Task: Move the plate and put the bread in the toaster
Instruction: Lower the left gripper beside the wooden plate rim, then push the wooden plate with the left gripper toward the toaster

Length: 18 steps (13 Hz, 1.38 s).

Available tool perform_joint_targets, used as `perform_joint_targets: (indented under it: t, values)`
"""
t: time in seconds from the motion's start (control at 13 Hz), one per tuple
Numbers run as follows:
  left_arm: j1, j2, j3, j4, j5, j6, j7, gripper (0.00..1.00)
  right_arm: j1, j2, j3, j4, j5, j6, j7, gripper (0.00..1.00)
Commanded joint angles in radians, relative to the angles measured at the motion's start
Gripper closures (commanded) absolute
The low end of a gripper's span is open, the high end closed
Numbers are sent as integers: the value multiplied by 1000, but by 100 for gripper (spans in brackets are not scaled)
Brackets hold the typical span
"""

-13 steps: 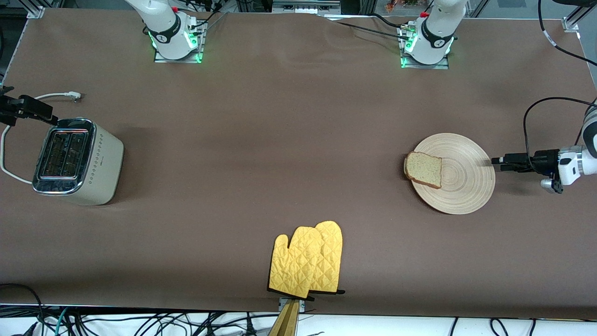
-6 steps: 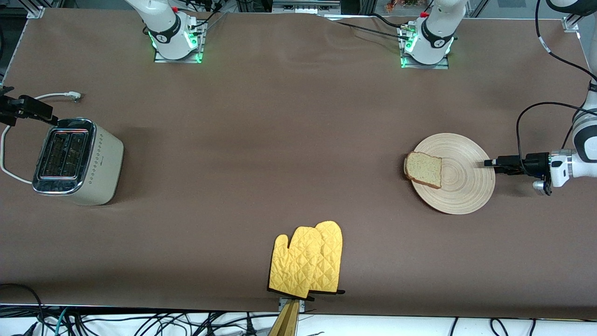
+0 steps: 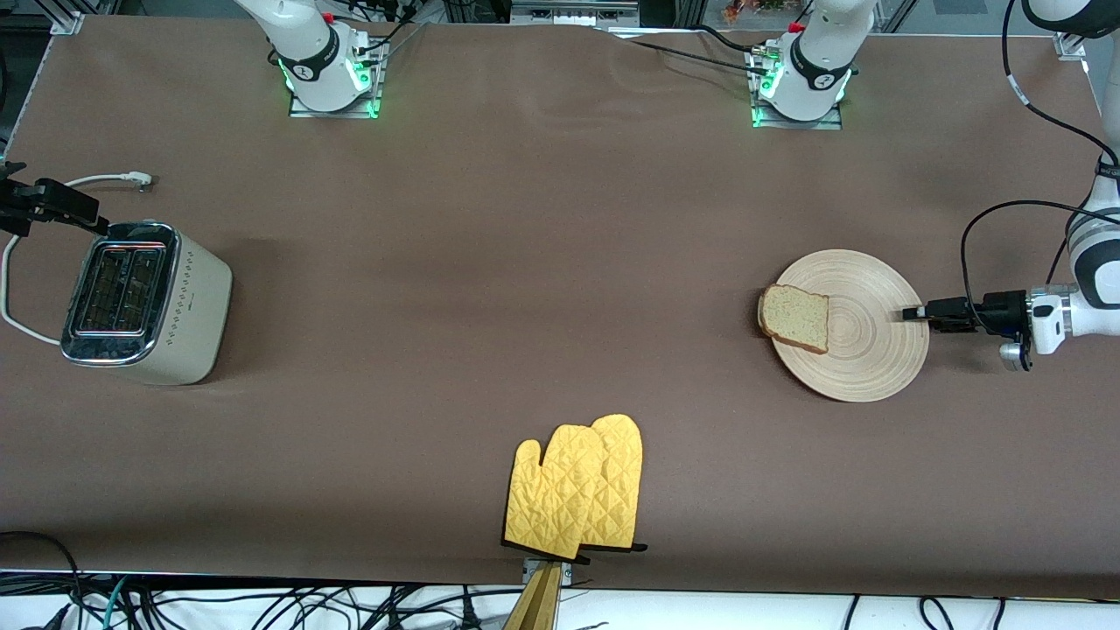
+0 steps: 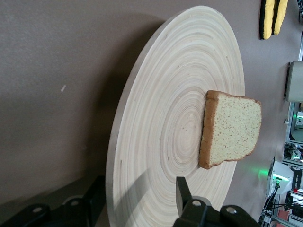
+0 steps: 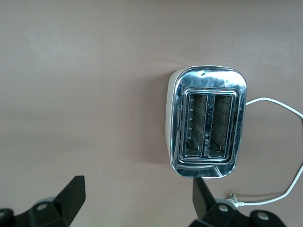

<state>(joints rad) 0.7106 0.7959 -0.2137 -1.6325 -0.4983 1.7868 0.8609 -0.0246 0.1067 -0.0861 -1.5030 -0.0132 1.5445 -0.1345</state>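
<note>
The pale wooden plate [image 3: 866, 350] lies toward the left arm's end of the table. The bread [image 3: 794, 318] slice rests on the plate's edge that faces the toaster. My left gripper [image 3: 910, 312] is low at the plate's outer rim. In the left wrist view the plate [image 4: 165, 118] and bread [image 4: 234, 127] fill the frame. There my left gripper [image 4: 138, 189] is open, one finger below the rim and one above, not pinching it. The cream toaster [image 3: 144, 302] stands at the right arm's end. My right gripper [image 3: 61, 206] hangs open beside the toaster [image 5: 206, 120], holding nothing [image 5: 137, 194].
A pair of yellow oven mitts [image 3: 577, 486] lies at the table's edge nearest the front camera, midway along it. The toaster's white cord [image 3: 17, 324] loops off its outer side. Both arm bases stand along the edge farthest from the front camera.
My left gripper has slid in toward the plate until its fingers straddle the rim. The plate, bread, toaster and right arm have not moved.
</note>
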Motion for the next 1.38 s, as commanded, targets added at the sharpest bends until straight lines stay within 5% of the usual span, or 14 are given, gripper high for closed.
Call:
perform_joint_targets:
  t: [0.0,0.62,1.31]
  values:
    - [10,25,-7,10,-37,22,53,44,-9,8,3,23,-1,-6,-16,0]
    - [-3,37,-1,3,-32,68,60,100,-11,8,3,23,-1,-6,-16,0]
    - [-14,33,-6,-4,-46,56,44,100,-11,8,5,21,-1,-6,-16,0]
